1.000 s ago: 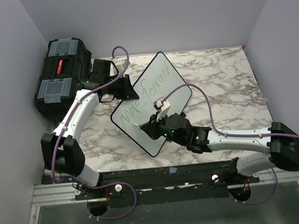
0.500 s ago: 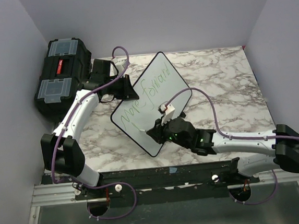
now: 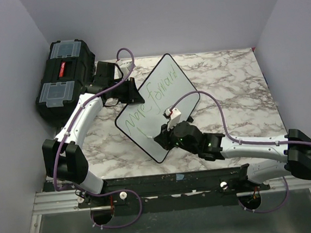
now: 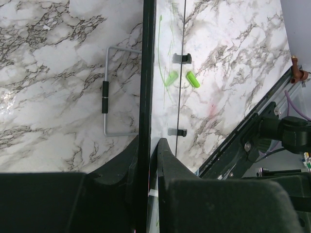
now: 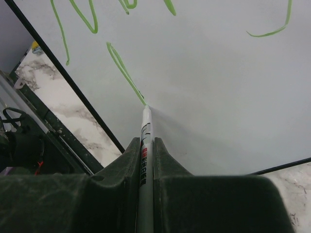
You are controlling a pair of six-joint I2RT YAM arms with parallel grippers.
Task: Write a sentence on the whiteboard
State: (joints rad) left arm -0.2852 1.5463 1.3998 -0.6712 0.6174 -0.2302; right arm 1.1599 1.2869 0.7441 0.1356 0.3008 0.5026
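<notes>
Whiteboard [image 3: 167, 96] propped tilted, rim clamped by left tool [image 4: 148, 144], so right tool's [image 5: 147, 142] gripped marker [image 5: 145, 121] can extend the sentence [image 3: 160, 91]

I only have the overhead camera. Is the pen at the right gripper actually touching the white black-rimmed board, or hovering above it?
Observer: Touching. The right wrist view shows the white red-labelled marker with its tip on the whiteboard, at the end of a green stroke.
Operator: Is the marker straight in the grip?
Observer: Yes, it runs straight between the right gripper's shut fingers.
Operator: What's the left gripper doing?
Observer: It is shut on the whiteboard's black rim, which the left wrist view shows edge-on.
</notes>
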